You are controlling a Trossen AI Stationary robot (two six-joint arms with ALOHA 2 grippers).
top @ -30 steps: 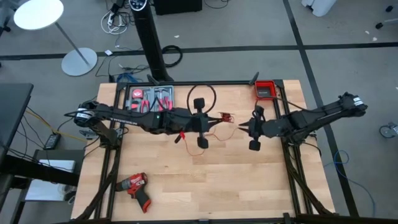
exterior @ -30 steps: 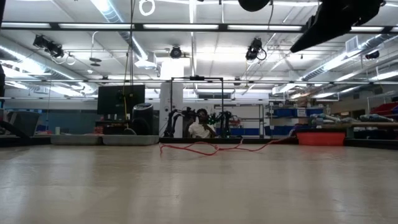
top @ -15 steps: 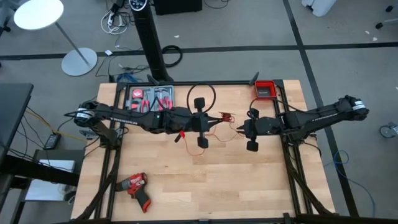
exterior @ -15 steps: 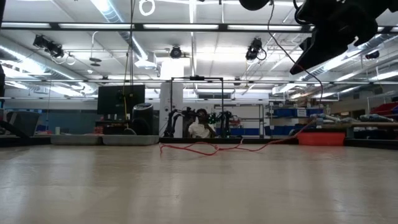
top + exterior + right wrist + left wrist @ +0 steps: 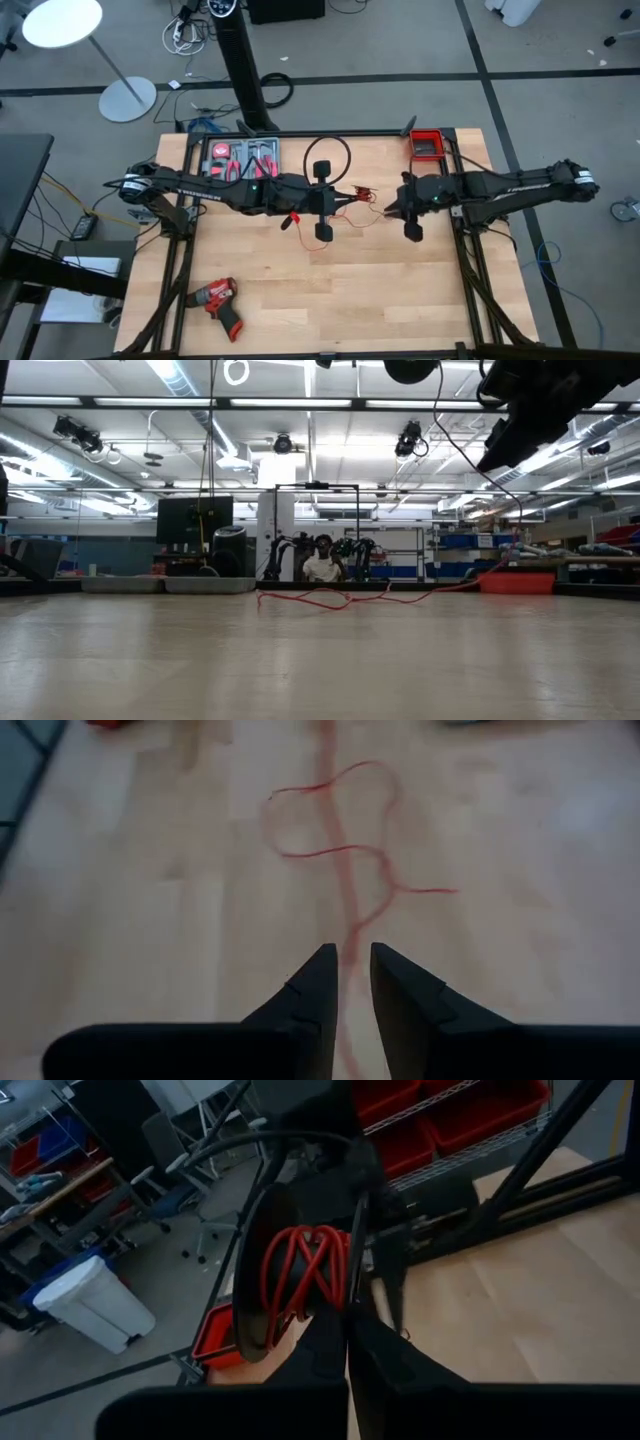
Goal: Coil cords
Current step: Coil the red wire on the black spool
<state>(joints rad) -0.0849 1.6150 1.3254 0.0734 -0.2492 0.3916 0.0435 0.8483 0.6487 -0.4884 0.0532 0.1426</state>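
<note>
From above, the left gripper [image 5: 345,196] is clenched on the red wire [image 5: 362,190] mid-table, the black cable [image 5: 327,158] looped behind. Its wrist view: red coils pinched. Right wrist view: right gripper [image 5: 353,972] slightly parted above red wire, grasping nothing.

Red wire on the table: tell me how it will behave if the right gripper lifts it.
Probably floppy: the red wire lies in loose curls. Likely light, being so thin. It may slip between the right gripper's narrowly parted fingers.
</note>
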